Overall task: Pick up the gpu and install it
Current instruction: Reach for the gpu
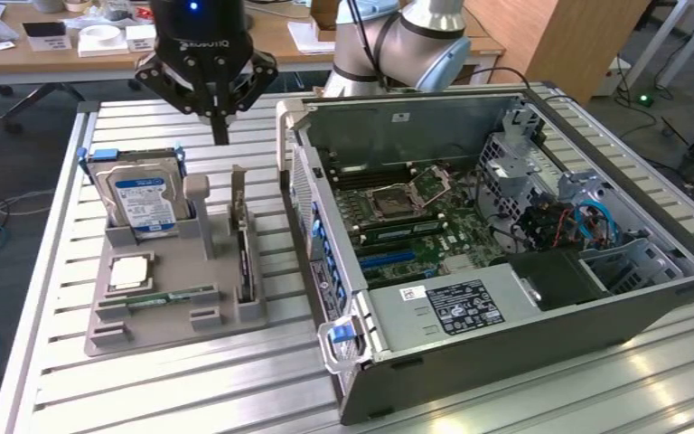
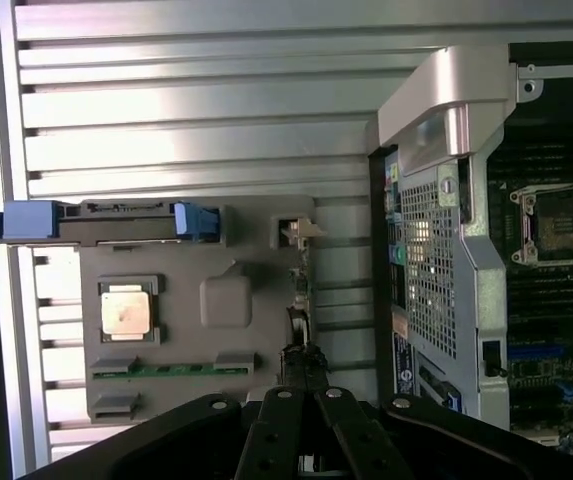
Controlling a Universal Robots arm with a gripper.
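Gripper [image 1: 220, 139] pointing down, fingers [image 1: 220, 125] closed

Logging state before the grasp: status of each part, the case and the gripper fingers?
gripper: fingers shut, holding nothing, hovering above the gpu.
gpu: standing on edge in the holder tray, not picked up.
hard drive: upright in its tray slot.
CPU: lying flat in the tray.
memory stick: standing on edge in the tray.
computer case: side open, motherboard exposed.
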